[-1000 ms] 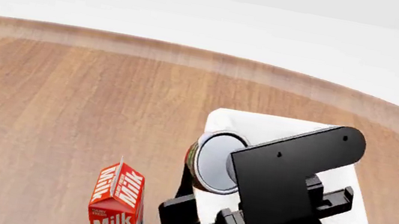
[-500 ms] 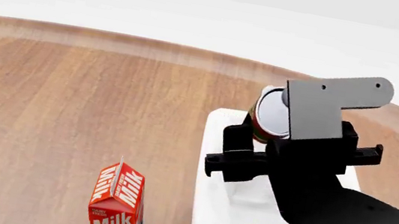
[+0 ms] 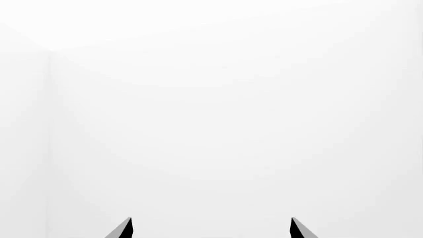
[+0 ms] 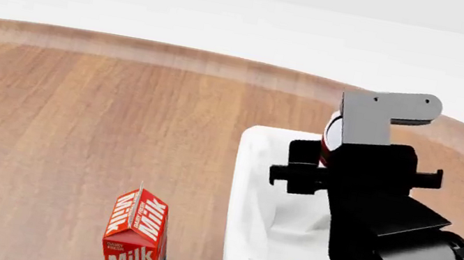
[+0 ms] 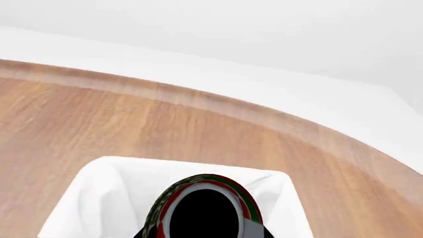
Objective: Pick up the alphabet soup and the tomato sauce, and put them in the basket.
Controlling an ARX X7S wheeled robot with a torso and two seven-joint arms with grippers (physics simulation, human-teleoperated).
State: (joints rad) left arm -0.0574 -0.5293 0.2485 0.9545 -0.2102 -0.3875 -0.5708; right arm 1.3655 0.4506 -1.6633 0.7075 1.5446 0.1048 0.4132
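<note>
One right gripper (image 4: 336, 142) grasps one sauce can (image 5: 205, 206) above one basket (image 4: 254, 176), one milk carton (image 4: 136, 235) stands beside, and the left gripper's (image 3: 210, 229) fingers are spread empty.

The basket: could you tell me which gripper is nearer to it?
Right. The right gripper holds the tomato sauce above the basket; the left gripper faces only blank white, away from it.
</note>
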